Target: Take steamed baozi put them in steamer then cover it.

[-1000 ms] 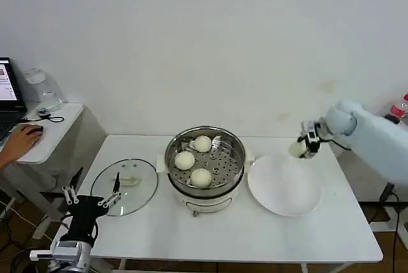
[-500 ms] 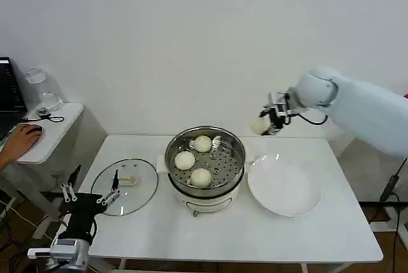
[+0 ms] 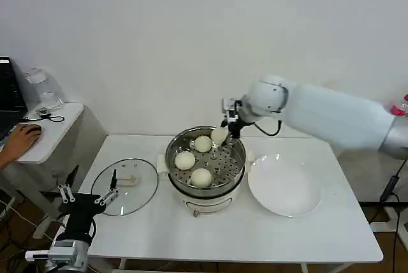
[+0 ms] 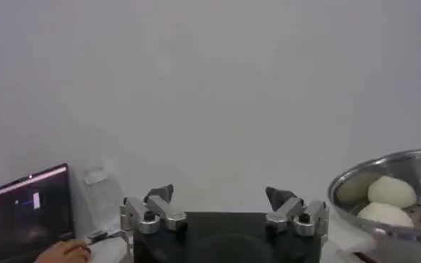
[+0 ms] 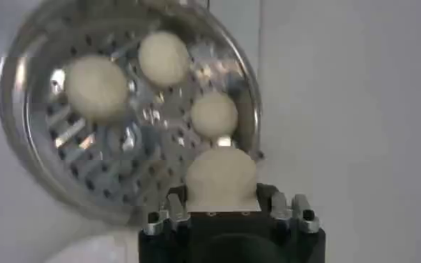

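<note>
Right gripper (image 3: 224,131) is hovering over the steamer's (image 3: 205,158) far rim, jaws clamping a fourth baozi (image 3: 218,135); three buns are sitting inside. Left gripper (image 3: 85,198) is idling, jaws spread, beside the glass lid (image 3: 125,185).

Your right gripper (image 5: 223,207) grips a pale round dough bun (image 5: 221,176) above the shiny perforated steel steamer (image 5: 31,154), three buns (image 5: 97,86) inside.

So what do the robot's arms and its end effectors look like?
The right arm is fat, smooth and pale bluish white, with a rounded joint and a thin black cable looping near its small black right end effector. The left end effector is a black block with two black fingers on silvery metal links, and its wrist is silvery grey.
</note>
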Tool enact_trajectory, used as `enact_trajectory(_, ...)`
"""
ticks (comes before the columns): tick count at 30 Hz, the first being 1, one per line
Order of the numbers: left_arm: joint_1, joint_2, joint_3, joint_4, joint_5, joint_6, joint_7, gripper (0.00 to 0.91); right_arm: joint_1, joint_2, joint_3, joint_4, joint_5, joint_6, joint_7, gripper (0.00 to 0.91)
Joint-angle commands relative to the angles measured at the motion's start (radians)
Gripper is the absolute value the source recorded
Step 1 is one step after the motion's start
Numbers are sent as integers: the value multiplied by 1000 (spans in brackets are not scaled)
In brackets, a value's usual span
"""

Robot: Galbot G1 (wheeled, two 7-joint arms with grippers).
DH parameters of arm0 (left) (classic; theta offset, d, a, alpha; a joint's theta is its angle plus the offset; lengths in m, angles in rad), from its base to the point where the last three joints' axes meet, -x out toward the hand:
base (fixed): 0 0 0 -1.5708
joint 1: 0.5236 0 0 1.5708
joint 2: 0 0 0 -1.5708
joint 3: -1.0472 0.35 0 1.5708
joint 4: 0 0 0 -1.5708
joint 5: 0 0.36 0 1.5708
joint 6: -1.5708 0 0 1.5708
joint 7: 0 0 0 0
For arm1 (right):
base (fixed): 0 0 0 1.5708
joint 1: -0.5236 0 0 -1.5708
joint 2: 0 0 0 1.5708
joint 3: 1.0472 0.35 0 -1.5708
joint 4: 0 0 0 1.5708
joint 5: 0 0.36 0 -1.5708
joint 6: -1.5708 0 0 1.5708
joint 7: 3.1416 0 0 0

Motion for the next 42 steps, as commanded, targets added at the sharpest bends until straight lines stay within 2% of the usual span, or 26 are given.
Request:
enact_trajectory(1, -2, -3, -4, 5, -3, -1, 1, 907, -73, 82, -41, -11, 78, -91, 61, 655)
enact_trajectory(13, -11, -1, -4, 15, -7, -1, 1, 907, -141, 69, -23, -79, -21, -66, 34, 655)
enact_trajectory(26, -10, 1, -5, 15, -9, -1, 2, 907, -150, 54, -12, -87, -36, -60, 20, 655)
enact_trajectory(27, -10, 1, -5, 14, -9, -1, 2, 907, -150, 53, -10, -84, -34, -62, 22, 907)
enact_trajectory(35, -7, 1, -7, 8, -11, 0, 2, 907, -113, 19, 0, -60, -28, -66, 30, 907)
enact_trajectory(42, -9, 6, -5, 2, -28, 7, -1, 907, -53, -68, 53, 27, 4, -68, 51, 907)
